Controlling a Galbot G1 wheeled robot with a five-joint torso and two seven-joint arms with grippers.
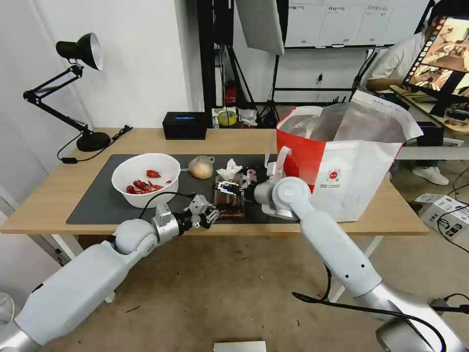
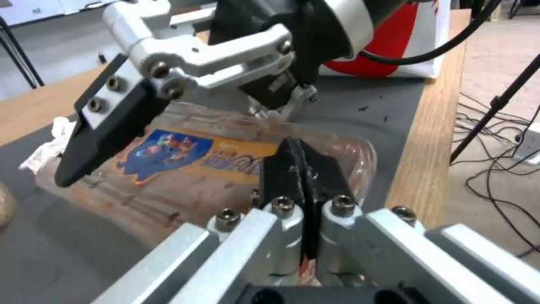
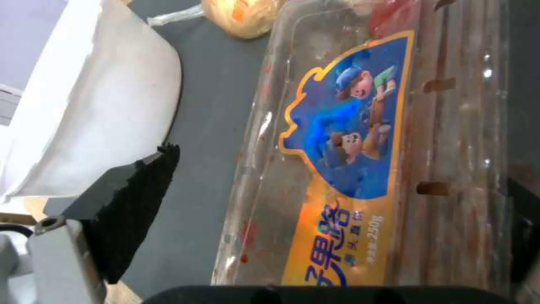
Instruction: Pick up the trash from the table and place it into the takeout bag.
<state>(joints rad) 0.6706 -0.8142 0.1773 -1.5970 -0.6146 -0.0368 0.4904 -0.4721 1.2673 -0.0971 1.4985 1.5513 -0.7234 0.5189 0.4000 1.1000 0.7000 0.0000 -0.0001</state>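
Observation:
A clear plastic tray (image 1: 229,201) with a blue and orange label (image 3: 349,139) lies on the dark mat (image 1: 97,208) of the table (image 1: 49,195). My left gripper (image 1: 209,214) is shut on the tray's near rim (image 2: 349,152), its black pads (image 2: 323,173) pressed together. My right gripper (image 1: 228,187) stands open over the tray, one finger (image 3: 135,202) on each side. The white bowl (image 1: 145,178) with red scraps, the small bag with a tan lump (image 1: 201,167) and the crumpled napkin (image 1: 229,170) sit on the mat. The takeout bag (image 1: 342,166) stands open at the right.
A black desk lamp (image 1: 83,88) stands at the table's back left, with a black box (image 1: 184,125) behind the mat. The table's front edge runs just below both grippers. Cables and a small box (image 1: 447,215) lie on the floor at the right.

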